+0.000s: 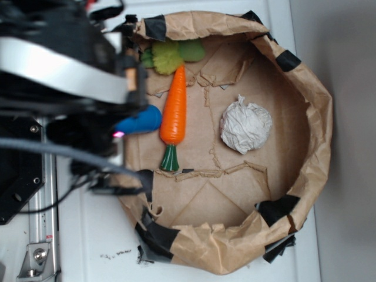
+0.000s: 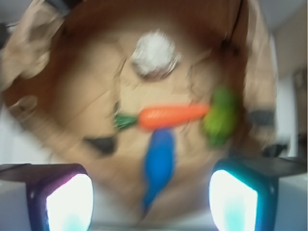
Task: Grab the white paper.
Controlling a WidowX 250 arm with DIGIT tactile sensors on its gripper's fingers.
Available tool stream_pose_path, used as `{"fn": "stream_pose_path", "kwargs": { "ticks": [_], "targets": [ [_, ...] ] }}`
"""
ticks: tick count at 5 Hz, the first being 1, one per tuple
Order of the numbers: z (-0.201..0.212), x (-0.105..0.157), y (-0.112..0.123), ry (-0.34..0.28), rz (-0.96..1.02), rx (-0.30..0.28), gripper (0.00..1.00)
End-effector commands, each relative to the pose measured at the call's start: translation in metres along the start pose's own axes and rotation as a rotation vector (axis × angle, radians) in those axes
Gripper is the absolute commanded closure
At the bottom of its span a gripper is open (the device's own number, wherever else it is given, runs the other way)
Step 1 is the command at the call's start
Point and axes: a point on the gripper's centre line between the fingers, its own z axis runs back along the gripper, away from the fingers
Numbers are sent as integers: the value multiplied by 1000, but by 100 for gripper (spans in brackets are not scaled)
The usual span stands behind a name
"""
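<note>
White paper [image 1: 245,124] was left ungrasped inside the brown paper wall [image 1: 311,117].
It was seen right of the orange carrot [image 1: 174,108]; the pincer [image 2: 149,195] was held wide, well apart from it.

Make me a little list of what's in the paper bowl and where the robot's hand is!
container: brown paper wall around a cardboard floor
white paper: crumpled ball, lying free, right of the carrot
carrot: orange, between paper ball and blue toy
blue toy: left of the carrot
green leafy toy: at one end of the carrot
gripper: open, holding nothing, above the blue toy side
</note>
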Motion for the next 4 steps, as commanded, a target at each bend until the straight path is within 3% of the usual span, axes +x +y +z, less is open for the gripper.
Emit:
{"fn": "stream_pose_path", "kwargs": {
  "ticks": [1,2,4],
  "targets": [
    [-55,69,5,-5,-44,-29,0],
    [-100,82,-2,69,-65,13,0],
    [-184,70,4,177,-11,40,0]
  ]
}}
